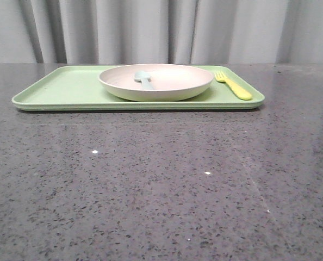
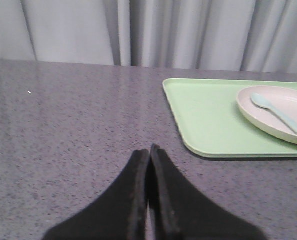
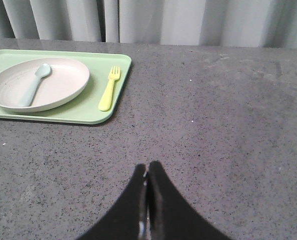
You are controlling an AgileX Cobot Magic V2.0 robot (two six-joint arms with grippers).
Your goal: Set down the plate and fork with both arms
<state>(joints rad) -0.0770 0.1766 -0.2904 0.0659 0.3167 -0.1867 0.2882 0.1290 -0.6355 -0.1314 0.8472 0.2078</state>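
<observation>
Cream-pink plate (image 1: pixel 167 81), yellow fork (image 1: pixel 233 86), pale-green tray (image 1: pixel 63 89), speckled grey table (image 1: pixel 161 185)

A dark grey speckled stone-look tabletop (image 1: pixel 161 196) fills the scene, glossy enough to catch small white glints. One thing rests directly on it — a flat rectangular light-green plastic tray (image 1: pixel 63 89) with rounded corners, set toward the far edge, before grey curtains (image 1: pixel 161 30).

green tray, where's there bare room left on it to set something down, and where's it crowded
The green tray has one wide bare patch: its left part, between the left rim and the plate. The middle is taken by the plate, with the blue spoon in it. The right end is crowded: the fork lies in the narrow strip between plate and right rim.
</observation>
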